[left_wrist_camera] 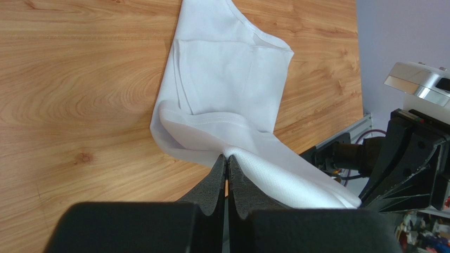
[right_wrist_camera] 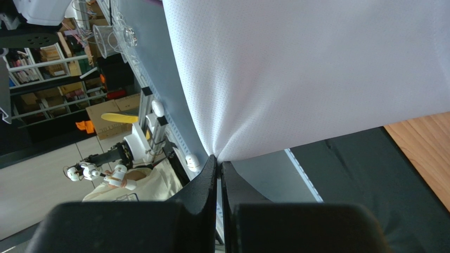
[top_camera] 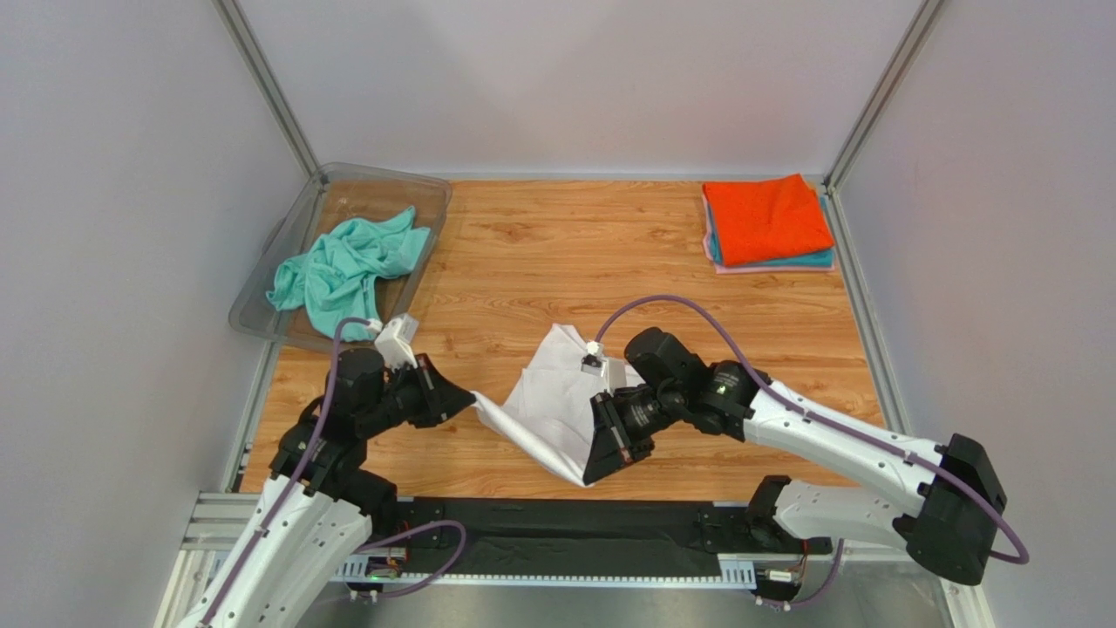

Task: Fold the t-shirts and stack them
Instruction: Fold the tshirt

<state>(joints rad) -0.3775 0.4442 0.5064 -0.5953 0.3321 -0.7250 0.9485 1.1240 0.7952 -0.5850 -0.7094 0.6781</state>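
The worktop [top_camera: 576, 249] carries everything. The biggest item, the white t-shirt [top_camera: 550, 393], is between the left pincer [top_camera: 465, 399] and the right pincer [top_camera: 590, 471]. Part of it lies flat on the wood beyond them, and its near edge is lifted and stretched from one to the other. It looks folded approx. once already, w/ collar and a sleeve showing in the left wrist view, so I judge this fold is in progress, not finished.

The clear tray [top_camera: 380, 177] is far beyond the left pincer, at the back corner. Inside it the mint-green t-shirt [top_camera: 347, 268] lies crumpled and unfolded.

Far beyond the right pincer, at the other back corner, is the stack. The orange t-shirt [top_camera: 766, 216] is folded on top, w/ thin edges of the teal t-shirt [top_camera: 799, 262] and the pink t-shirt [top_camera: 734, 270] under it.

So 3 of 5 look done, 1 is in hand and 1 is waiting.

Left pincer: fingers pressed together, clamped on an edge of the white cloth. Right pincer: the same, tips together w/ white cloth pinched between them.

Left to do, I judge: finish the white one, put it on the stack, then fold and stack the mint-green one.
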